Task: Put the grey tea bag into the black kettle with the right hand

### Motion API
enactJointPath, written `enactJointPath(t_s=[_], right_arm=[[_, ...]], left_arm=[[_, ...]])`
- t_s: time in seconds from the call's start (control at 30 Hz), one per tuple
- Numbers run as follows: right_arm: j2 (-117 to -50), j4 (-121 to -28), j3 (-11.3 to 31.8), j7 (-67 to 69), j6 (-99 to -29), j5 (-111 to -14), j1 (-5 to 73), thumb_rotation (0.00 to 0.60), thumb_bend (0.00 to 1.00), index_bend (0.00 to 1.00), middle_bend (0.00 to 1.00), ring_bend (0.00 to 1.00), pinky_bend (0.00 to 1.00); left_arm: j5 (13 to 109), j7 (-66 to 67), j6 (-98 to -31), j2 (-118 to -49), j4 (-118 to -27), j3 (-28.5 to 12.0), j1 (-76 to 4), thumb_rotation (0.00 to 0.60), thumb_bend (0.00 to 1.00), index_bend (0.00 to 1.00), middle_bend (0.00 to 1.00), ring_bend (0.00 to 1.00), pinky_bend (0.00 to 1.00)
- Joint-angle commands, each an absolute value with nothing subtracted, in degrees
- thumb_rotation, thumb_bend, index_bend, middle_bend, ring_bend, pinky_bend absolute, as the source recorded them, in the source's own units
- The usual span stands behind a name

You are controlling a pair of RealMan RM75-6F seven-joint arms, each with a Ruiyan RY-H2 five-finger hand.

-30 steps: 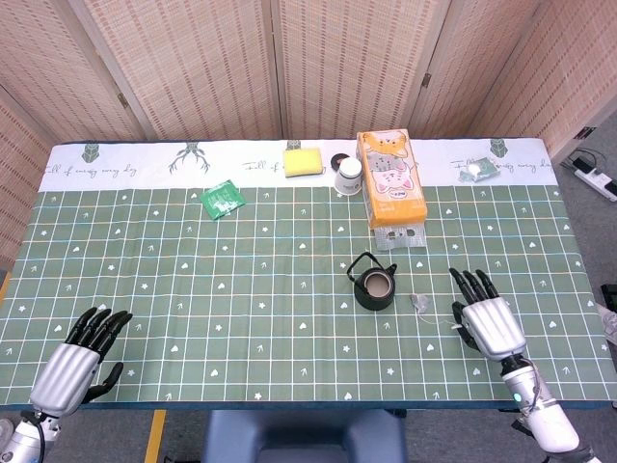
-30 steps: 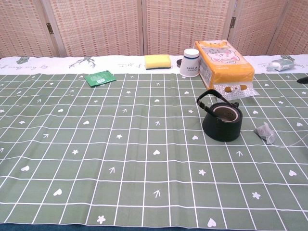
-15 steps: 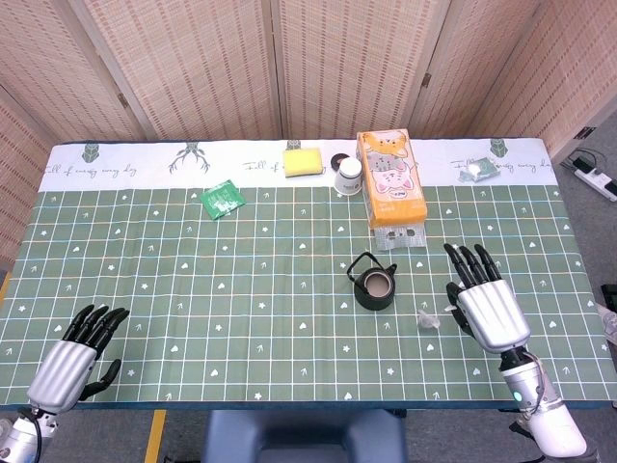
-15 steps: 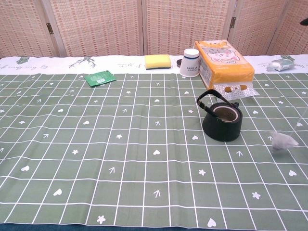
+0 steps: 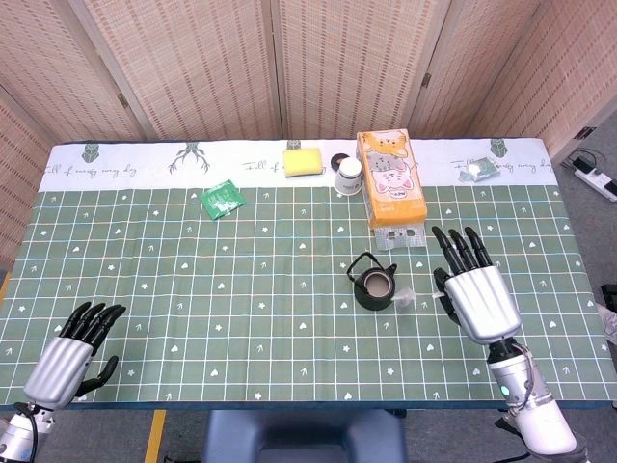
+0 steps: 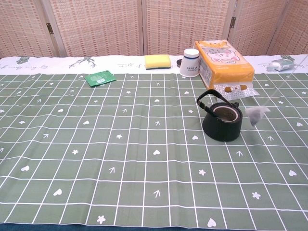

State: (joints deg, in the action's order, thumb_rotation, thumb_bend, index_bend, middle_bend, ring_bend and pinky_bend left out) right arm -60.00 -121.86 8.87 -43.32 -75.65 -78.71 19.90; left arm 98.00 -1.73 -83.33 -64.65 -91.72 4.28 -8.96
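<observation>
Dangling grey tea bag (image 6: pixel 256 115), string (image 6: pixel 284 77) slanting up-right

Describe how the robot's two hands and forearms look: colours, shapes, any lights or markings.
Both hands match. The right hand has a ribbed silver back shaped like a glove, with slim black fingers and a black thumb. Its wrist narrows to a white forearm carrying a small green light. The left hand has the same silver back and black fingers; only a little of its pale wrist shows at the frame's corner. Loose cables are visible at both wrists.

Grey tea bag (image 6: pixel 255 115) airborne beside open black kettle (image 6: pixel 222 121).
</observation>
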Motion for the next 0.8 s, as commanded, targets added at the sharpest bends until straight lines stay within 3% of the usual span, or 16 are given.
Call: enactJointPath(t_s=[0.03,0.8], right_arm=[[-59.63,-123.10,9.63,-44.85,-75.80,-77.35,20.59,0.600,0.43,0.61,0.05,0.05,0.00],[-62.84,-123.81,13.40,-51.09,-74.08,-66.02,28.42,0.600,0.43,0.61,0.06,0.06,0.00]], left_arm=[[97.52,-2.32,-82.83,-64.57,-91.36,4.16,-9.23,0.600,0.45,0.00,0.07,0.04,0.00],[96.93,-4.45,-83.63,-63.89,-91.19,3.78,-9.15,0.600,0.45,0.00,0.07,0.04,0.00]])
